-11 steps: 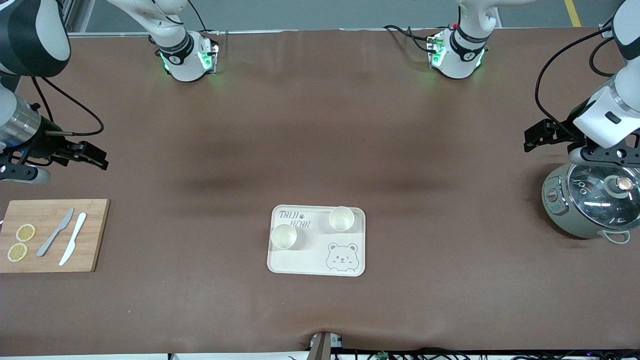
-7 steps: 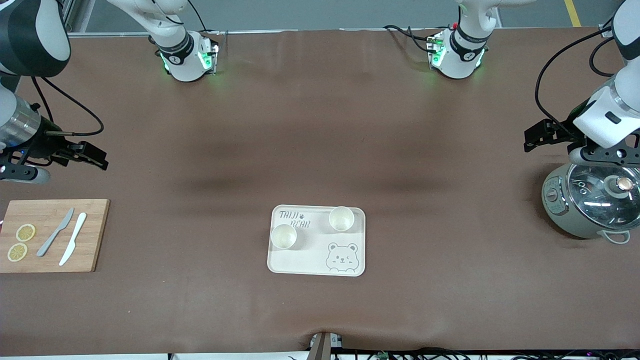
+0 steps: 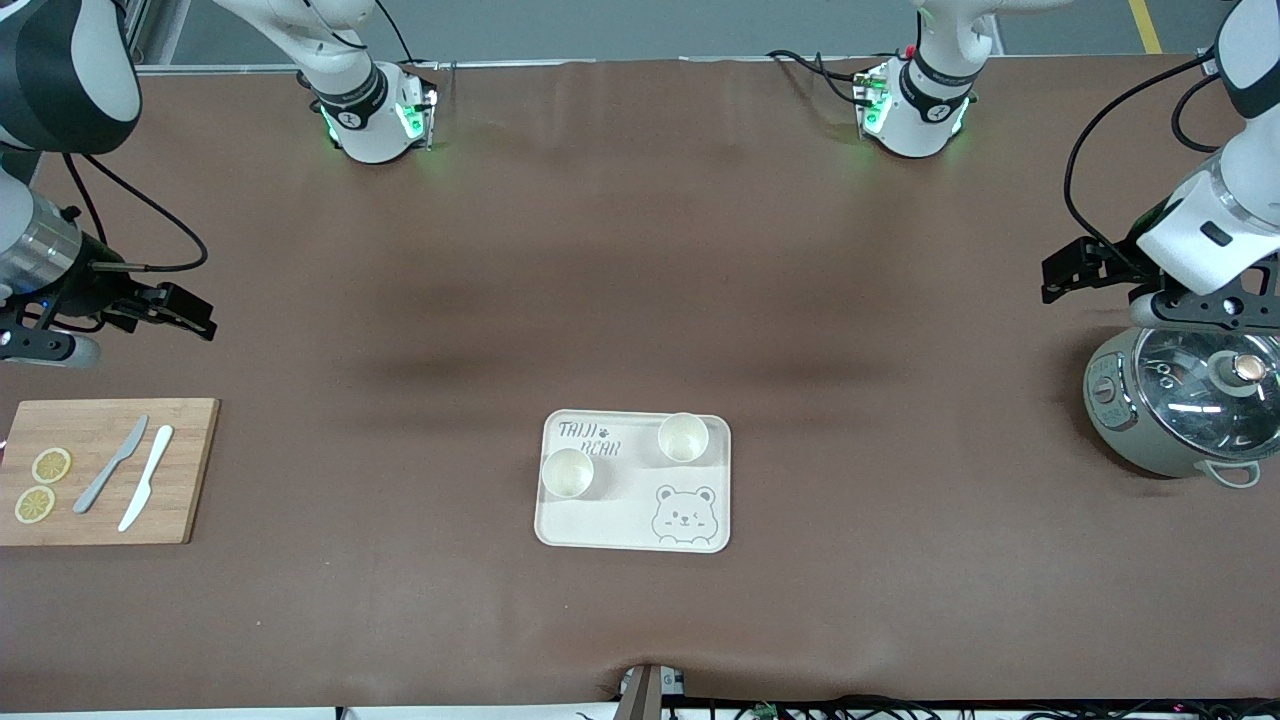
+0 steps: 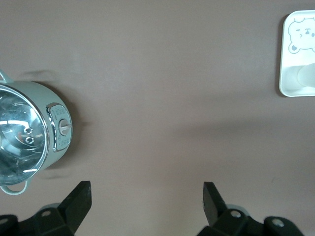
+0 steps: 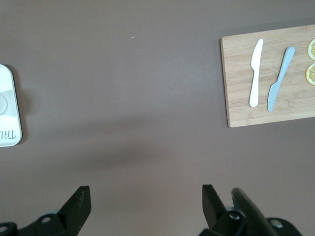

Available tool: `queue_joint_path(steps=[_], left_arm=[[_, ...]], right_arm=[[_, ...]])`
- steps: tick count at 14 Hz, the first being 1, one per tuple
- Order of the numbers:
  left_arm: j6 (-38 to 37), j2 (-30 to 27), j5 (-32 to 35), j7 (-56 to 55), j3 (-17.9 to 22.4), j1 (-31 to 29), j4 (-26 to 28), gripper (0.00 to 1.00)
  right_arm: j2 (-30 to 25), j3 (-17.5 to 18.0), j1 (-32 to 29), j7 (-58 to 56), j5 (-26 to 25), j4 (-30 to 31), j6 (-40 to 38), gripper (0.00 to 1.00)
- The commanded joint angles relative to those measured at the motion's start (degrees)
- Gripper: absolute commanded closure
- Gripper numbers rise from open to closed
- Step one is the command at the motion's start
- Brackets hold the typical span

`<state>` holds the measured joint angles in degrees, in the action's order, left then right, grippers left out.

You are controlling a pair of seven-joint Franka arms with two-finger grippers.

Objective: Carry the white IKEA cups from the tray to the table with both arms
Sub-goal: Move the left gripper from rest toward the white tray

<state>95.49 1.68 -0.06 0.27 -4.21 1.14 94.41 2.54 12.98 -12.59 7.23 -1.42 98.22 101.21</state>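
Brown matting covers the table (image 3: pixel 640 300), and the tray (image 3: pixel 600 525) serves as the landmark near its middle. Both cups stand upright on the tray, mouths up: one cup (image 3: pixel 683 437) at the tray's edge farther from the front camera, above the bear drawing, the other cup (image 3: pixel 567 473) nearer the camera, at the tray's end toward the right arm, just beside the lettering. Round as they are, they have no long axis of their own; the tray's long side runs from one arm's end of the table to the other.

Little has changed over the last second. The left end effector (image 4: pixel 146 196) has drifted slightly away from the cooker (image 3: pixel 1180 410) it hangs over, well apart from the tray toward the left arm's end; its fingers are spread wide and empty. The right end effector (image 5: pixel 142 199) has not moved, also spread and empty, over bare mat well apart from the tray toward the right arm's end, with the board (image 3: pixel 105 470), two knives and lemon slices closer to the camera. That small shift looks like the start of the left arm's reach, so the task is at its very beginning: neither cup touched, both still to be lifted off. Each arm has a long traverse toward the tray ahead.
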Motion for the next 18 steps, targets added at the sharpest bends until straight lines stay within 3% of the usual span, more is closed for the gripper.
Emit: queue_joint_path(steps=[1,7,11,18], left_arm=[[0.0,1.6,-0.5,-1.3,-0.8,0.7,-3.2,0.00],[-0.5,9.8,4.6,-12.5,-2.4,8.3,-10.8,0.00],[-0.4,19.4,4.1,-22.0,-2.2,13.8,-20.7,0.00],[8.0,29.3,4.2,-33.7,-2.0,21.4,-23.1,0.00]], right_arm=[[-1.1,0.1,0.0,0.0,-0.4,0.7,0.2,0.00],[-1.1,0.1,0.0,0.0,-0.4,0.5,-0.1,0.00],[-0.3,0.1,-0.1,0.0,-0.1,-1.0,0.2,0.00],[-0.4,0.0,-0.5,-0.8,0.0,-2.0,-0.7,0.00]])
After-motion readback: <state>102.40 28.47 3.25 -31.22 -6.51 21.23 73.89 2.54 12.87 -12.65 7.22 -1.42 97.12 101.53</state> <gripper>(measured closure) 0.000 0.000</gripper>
